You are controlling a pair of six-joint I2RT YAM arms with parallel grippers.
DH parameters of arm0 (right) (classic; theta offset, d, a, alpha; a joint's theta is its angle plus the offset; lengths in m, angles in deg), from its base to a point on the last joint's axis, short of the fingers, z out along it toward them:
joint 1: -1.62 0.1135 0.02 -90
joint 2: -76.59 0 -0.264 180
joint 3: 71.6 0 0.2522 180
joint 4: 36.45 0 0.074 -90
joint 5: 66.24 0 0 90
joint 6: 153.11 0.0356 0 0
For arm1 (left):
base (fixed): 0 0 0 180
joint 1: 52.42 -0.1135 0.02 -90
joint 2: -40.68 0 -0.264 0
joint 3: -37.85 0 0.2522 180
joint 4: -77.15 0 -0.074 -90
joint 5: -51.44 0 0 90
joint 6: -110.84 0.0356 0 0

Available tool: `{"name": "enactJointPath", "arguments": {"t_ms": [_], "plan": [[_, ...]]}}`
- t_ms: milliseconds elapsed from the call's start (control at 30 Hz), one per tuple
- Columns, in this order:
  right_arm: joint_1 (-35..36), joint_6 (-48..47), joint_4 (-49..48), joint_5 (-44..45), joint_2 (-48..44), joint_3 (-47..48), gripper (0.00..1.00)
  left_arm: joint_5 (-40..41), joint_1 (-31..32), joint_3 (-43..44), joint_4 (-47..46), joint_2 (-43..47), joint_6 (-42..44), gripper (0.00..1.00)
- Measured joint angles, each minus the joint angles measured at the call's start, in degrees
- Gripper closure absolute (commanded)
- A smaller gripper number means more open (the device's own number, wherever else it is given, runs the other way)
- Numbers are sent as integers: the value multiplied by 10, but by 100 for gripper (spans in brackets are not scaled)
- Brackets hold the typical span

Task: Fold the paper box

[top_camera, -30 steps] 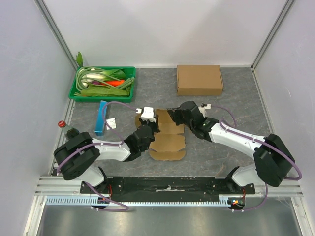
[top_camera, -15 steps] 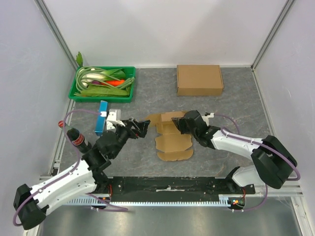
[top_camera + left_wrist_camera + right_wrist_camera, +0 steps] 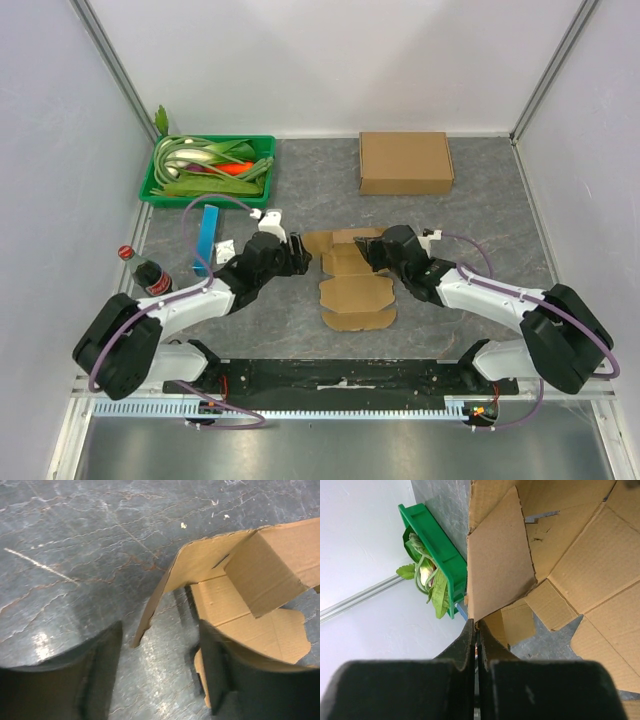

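Your box (image 3: 352,285) lies near the middle of the bench (image 3: 480,220), a cardboard blank mostly flat with its far panels standing up; judge it light, thin and springy, so flaps will likely bounce back unless creased along the scored lines, and it may skid on the smooth top; take it by a flap edge close to a fold, not mid-panel. Your right claw (image 3: 478,630) is pinched tight on the edge of an upright flap; your left claw (image 3: 157,675) gapes wide at the box's left wall, whose curling lower edge sits between its fingers, seemingly untouched. At the back left, the green tray (image 3: 200,199) holds leafy greens (image 3: 205,160) and something orange; the closed carton (image 3: 405,162) behind shows nothing of its contents.
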Motion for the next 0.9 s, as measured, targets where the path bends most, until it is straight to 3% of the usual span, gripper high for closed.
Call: {"name": "enactJointPath", "arguments": {"t_ms": [67, 100, 200, 400, 600, 900], "plan": [[0, 0, 0, 0, -1, 0, 100, -14, 0, 15, -13, -28, 6, 60], [0, 0, 0, 0, -1, 0, 100, -22, 0, 19, -19, -37, 9, 76], [0, 0, 0, 0, -1, 0, 100, -40, 0, 28, -33, -52, 14, 98], [-2, 0, -16, 14, -2, -5, 100, -83, 5, 42, -33, -55, 6, 98], [8, 0, -35, 36, -16, -30, 100, -98, 56, 43, -49, -53, -23, 98], [26, 0, -67, 59, -62, -91, 100, -18, 153, 48, -80, -78, -29, 96]]}}
